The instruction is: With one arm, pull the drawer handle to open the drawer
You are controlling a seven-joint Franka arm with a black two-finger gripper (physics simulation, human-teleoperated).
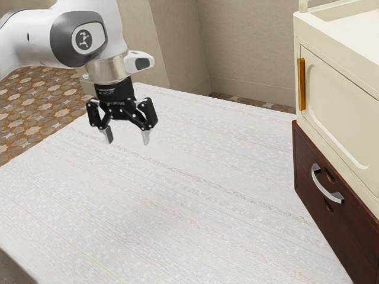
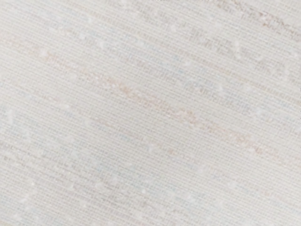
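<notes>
My black gripper (image 1: 127,141) hangs above the table in the exterior view's upper left, pointing down, its two fingertips wide apart with nothing between them. Far across from it, at the exterior view's right, stands a dark brown drawer (image 1: 308,160) with a curved silver handle (image 1: 325,188) on its front. The drawer front sits beneath a cream cabinet and looks closed. A wide gap separates the gripper from the handle.
The cream cabinet (image 1: 337,118) has a door with a golden upright handle (image 1: 302,84), above the drawer. A pale, streaked tabletop (image 1: 177,201) stretches between arm and cabinet; the wrist view looks onto its surface (image 2: 150,113). Beige walls (image 1: 249,53) rise behind.
</notes>
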